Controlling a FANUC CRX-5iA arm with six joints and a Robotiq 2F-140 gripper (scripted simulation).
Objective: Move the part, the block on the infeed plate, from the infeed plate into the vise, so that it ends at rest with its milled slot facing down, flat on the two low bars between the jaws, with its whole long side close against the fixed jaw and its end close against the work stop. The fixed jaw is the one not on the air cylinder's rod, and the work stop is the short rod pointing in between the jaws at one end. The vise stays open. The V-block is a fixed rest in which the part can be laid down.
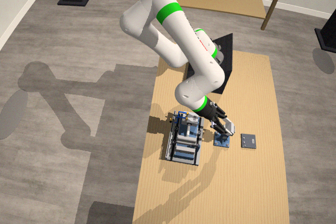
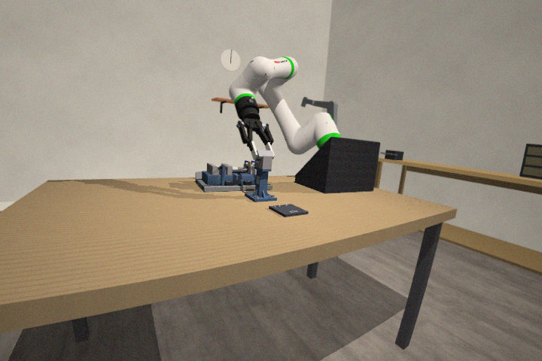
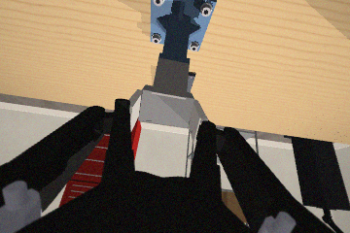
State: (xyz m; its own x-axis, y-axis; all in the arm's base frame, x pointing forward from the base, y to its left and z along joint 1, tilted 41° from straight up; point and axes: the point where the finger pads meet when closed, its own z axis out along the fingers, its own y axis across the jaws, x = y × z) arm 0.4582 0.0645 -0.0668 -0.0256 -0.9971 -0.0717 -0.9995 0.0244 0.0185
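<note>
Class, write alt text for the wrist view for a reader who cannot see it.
The black end effector has its fingers against both sides of the grey part, which rests on the blue V-block bolted to the wooden table.

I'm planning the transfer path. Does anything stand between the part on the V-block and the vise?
Nothing visible does. The part sits atop the V-block, with the gripper closed on its sides. The vise stands right beside the V-block with no object between them; the infeed plate lies on the far side.
</note>
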